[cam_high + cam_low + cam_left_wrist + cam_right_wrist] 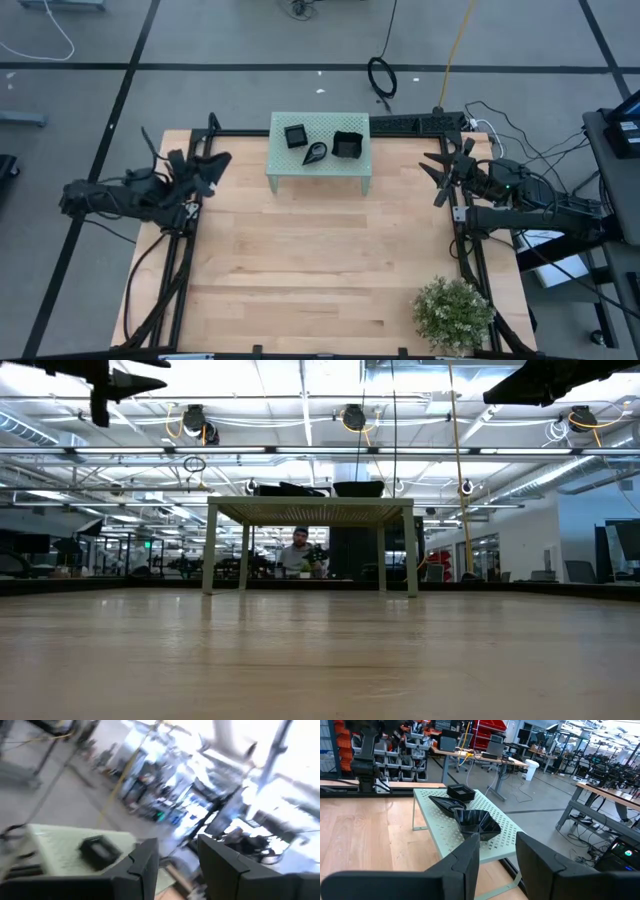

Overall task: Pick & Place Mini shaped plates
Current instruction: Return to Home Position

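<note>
Three glossy black mini plates rest flat on top of the pale green perforated stand at the table's far middle: a small square one, a teardrop one and a wavy-edged one. The right wrist view shows them too: wavy-edged, teardrop, square. My left gripper is open and empty, raised above the table, left of the stand. My right gripper is open and empty, raised, right of the stand. The blurred left wrist view shows one dish on the stand.
A potted green plant stands at the table's near right corner. Black frame rails run along the table's left and right sides. A power strip lies at the far edge. A person sits in the room beyond the stand.
</note>
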You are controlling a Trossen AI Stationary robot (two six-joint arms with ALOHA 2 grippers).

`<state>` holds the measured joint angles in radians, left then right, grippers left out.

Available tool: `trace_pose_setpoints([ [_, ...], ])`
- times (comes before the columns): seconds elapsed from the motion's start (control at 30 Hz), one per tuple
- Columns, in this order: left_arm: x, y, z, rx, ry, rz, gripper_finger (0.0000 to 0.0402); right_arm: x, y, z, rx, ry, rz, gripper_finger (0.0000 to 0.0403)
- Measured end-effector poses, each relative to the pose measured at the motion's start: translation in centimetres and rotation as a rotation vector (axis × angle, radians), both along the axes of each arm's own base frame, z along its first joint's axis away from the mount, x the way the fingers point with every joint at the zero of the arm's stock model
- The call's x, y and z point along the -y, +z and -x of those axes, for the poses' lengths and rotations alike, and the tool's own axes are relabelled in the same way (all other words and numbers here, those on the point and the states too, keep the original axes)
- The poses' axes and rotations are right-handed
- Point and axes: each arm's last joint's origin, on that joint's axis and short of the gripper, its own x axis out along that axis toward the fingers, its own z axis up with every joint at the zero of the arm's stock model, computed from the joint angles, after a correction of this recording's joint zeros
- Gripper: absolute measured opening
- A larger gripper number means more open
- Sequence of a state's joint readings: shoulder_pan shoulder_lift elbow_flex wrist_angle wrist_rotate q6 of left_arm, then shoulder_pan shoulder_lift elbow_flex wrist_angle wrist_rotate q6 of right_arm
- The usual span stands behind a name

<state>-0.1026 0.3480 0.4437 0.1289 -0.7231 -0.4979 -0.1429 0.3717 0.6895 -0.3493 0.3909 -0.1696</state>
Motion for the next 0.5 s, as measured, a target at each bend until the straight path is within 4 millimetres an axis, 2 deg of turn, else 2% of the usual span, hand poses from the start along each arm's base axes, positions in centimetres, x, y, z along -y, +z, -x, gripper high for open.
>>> trace_pose_setpoints([
  [0.2, 0.4, -3.3, -0.9, 0.128, -0.106, -0.080, 0.0140, 0.0, 0.0, 0.0, 0.000, 0.000, 0.000, 0.0116],
  [0.5, 0.4, -7.7, -1.4, 0.124, -0.141, 0.041, 0.0140, 0.0, 0.0, 0.0, 0.000, 0.000, 0.001, 0.0116],
])
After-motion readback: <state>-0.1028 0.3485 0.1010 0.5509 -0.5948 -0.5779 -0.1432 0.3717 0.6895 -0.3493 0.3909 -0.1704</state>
